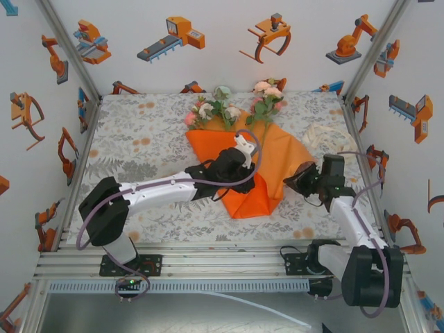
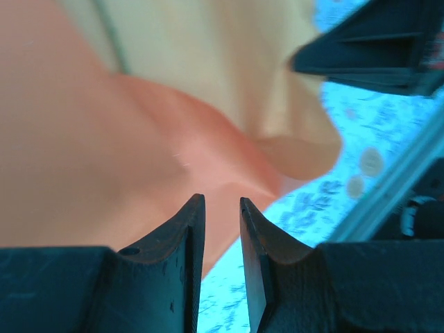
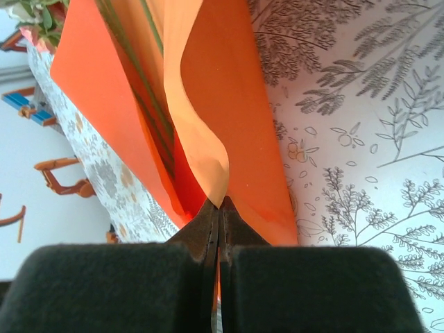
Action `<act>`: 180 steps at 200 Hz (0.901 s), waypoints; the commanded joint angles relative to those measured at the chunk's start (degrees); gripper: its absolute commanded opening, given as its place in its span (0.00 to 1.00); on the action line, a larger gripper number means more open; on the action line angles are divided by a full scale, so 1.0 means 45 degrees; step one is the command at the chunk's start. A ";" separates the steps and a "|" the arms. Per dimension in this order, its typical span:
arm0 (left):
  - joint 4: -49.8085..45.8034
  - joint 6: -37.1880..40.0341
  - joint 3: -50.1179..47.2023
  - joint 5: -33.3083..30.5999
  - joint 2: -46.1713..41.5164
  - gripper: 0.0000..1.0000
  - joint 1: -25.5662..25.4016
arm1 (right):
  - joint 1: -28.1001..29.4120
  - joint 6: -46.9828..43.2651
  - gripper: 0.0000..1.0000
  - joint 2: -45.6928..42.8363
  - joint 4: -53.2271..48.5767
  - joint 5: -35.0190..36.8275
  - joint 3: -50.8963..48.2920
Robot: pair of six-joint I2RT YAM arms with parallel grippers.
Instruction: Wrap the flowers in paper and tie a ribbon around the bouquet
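Over the paper, left pincer gapes narrowly; right pincer clamps its edge.

Paper bright orange; flowers pink, white, peach; tablecloth grey leaf print.

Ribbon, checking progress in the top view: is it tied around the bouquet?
No, the ribbon lies bunched on the tablecloth beside the paper, not around it.

You are looking at smooth, matt orange paper lying on a tablecloth that is showing as printed matt cloth; the right gripper is looking like dull black plastic.
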 commanded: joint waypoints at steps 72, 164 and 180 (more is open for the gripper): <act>0.0245 -0.1331 -0.0732 0.1340 0.2351 0.23 0.0457 | 0.3120 -0.2724 0.14 0.3237 -0.0666 -0.1355 0.3843; 0.0157 -0.1794 -0.1437 0.0339 0.0975 0.24 0.0620 | 0.4950 -0.4873 0.31 0.6350 -0.1975 -0.1148 0.5959; 0.0190 -0.2175 -0.1727 0.0277 0.0370 0.25 0.0733 | 0.4950 -0.4890 0.22 0.6580 -0.1986 -0.1044 0.5866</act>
